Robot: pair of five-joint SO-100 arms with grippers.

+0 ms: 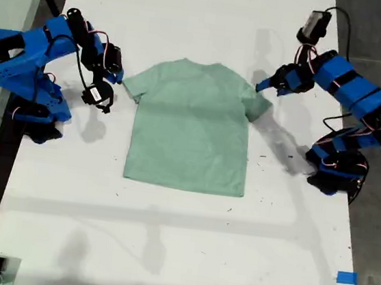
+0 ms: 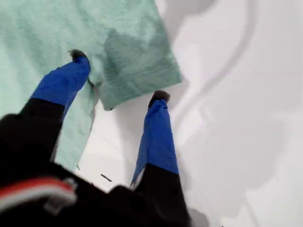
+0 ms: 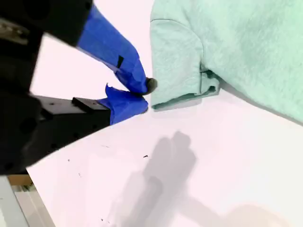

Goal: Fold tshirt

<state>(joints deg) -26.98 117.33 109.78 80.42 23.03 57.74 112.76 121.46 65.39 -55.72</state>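
A broad white counter (image 1: 165,243) fills the exterior view, its near part carrying only faint shadows, a few dark specks and a small square of blue tape (image 1: 346,277) by the edge at the exterior view's right. Past that, the small plain pale mint-green short-sleeved cloth tshirt (image 1: 191,125) lies flat and face-up at the middle of the counter, hem toward the camera, collar away, both sleeves spread out.

At the sleeve on the exterior view's right, my first tool (image 1: 260,87) reaches in on its blue-and-black arm (image 1: 351,92). The first wrist view shows this tool (image 2: 119,75) released, its blue-taped fingers spread wide. One finger (image 2: 64,82) has its dark tip over the tshirt (image 2: 137,52) close to where sleeve meets body. The other finger (image 2: 156,132) has its tip at the sleeve's hem, over bare counter (image 2: 246,118). Whether either tip presses down cannot be told.

At the sleeve on the exterior view's left, my second tool (image 1: 117,77) hangs from the other blue arm (image 1: 31,59). In the second wrist view this tool (image 3: 146,96) is clenched on nothing, its blue tips together just beside the hem of the sleeve, over the counter (image 3: 213,156). The tshirt (image 3: 236,42) spreads away beyond it, unfolded, with a small pucker at the underarm seam.
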